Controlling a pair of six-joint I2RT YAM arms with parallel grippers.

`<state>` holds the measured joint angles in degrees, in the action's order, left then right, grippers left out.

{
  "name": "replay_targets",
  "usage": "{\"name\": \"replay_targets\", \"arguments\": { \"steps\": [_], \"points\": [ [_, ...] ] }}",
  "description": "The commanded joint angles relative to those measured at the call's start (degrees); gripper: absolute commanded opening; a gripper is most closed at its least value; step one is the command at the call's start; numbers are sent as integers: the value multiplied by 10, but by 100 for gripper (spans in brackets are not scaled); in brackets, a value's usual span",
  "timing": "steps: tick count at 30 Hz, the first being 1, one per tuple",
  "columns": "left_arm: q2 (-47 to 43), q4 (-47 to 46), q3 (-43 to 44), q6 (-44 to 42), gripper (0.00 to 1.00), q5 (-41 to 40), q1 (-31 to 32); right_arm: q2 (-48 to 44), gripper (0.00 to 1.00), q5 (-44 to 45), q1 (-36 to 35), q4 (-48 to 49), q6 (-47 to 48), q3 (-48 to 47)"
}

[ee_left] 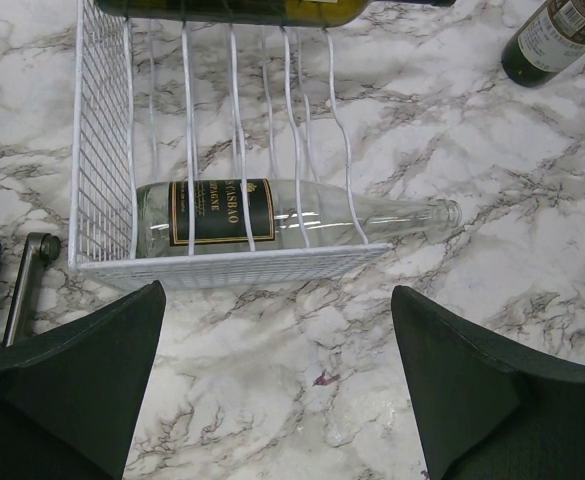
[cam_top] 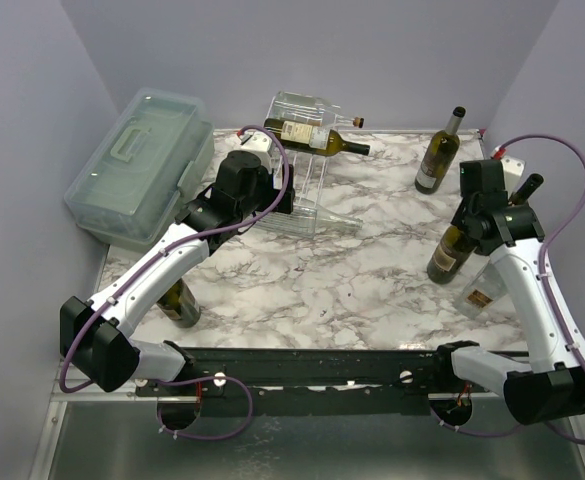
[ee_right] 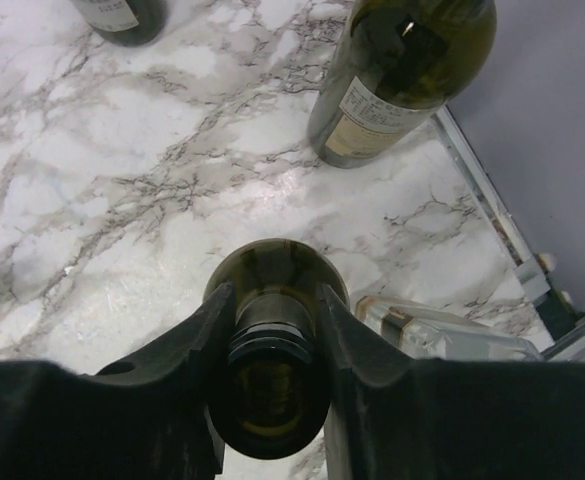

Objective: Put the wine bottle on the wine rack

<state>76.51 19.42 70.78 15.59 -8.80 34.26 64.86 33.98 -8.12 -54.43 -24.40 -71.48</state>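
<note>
At table's right, wine bottle [ee_right: 272, 268]: dark green, tilted, base at or just above the marble table [cam_top: 372, 285], well apart from the wine rack [cam_top: 307, 195].
Right gripper [ee_right: 272, 322]: clamped on that bottle's neck.
Left gripper [ee_left: 277, 295]: jaws wide apart, holding nothing, near rack's front.
Rack contents: clear bottle [ee_left: 312, 215] on the lower tier, green bottle [cam_top: 312, 135] on the upper tier.

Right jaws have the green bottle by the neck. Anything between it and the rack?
Only bare marble between the green bottle and the wine rack. The left gripper, jaws open, hovers at its front; a clear bottle and a labelled bottle already lie on it.
</note>
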Motion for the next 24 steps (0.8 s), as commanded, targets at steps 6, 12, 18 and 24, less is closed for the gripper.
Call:
{"name": "replay_targets", "arguments": {
  "steps": [6, 12, 18, 24],
  "points": [
    [-2, 3, 0, 1, 97, 2, 4, -17, 1, -69, 3, 3, 12, -37],
    [-7, 3, 0, -1, 97, -4, 4, -15, 1, -188, 3, 12, 24, -72],
    [-10, 3, -1, -3, 97, -7, 4, 1, 1, -256, 3, 10, -1, -100],
    [-14, 3, -1, -8, 96, -20, 4, -4, 1, -376, 3, 31, -30, -100]
  ]
}}
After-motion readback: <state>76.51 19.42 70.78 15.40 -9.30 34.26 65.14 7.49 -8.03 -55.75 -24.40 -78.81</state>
